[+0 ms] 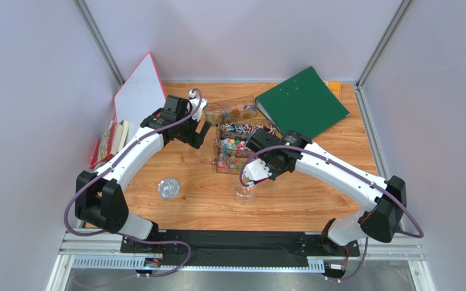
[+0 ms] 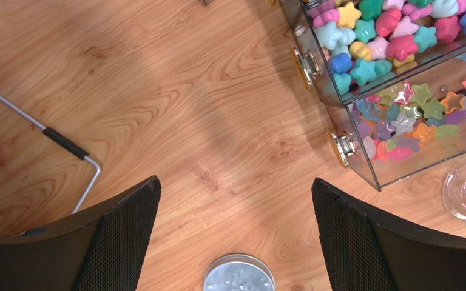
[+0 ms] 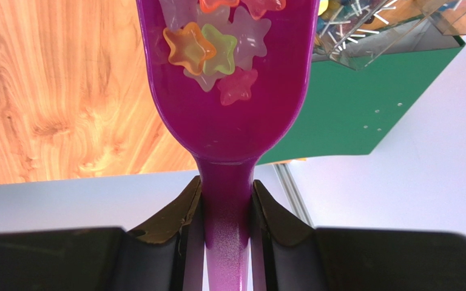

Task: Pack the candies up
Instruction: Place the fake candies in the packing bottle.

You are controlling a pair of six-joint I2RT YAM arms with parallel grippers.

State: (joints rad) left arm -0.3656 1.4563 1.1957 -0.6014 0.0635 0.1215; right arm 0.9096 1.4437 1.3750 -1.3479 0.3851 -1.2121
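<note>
The candies [image 1: 232,151] are small star-shaped sweets in mixed colours filling a clear acrylic box, also in the left wrist view [image 2: 393,36]. My right gripper [image 3: 226,185] is shut on the handle of a purple scoop [image 3: 229,115] that carries several star candies [image 3: 214,51]. In the top view the right gripper [image 1: 260,168] hangs at the box's near edge, just above an open clear jar [image 1: 245,193]. My left gripper [image 2: 235,182] is open and empty over bare wood left of the box, seen from the top [image 1: 196,130].
The jar's round metal lid [image 1: 168,188] lies on the table, also below the left fingers [image 2: 238,276]. A green binder [image 1: 302,103], other clear boxes [image 1: 232,111], a white board [image 1: 139,91], books [image 1: 109,142] and a wire stand [image 2: 35,151] ring the area.
</note>
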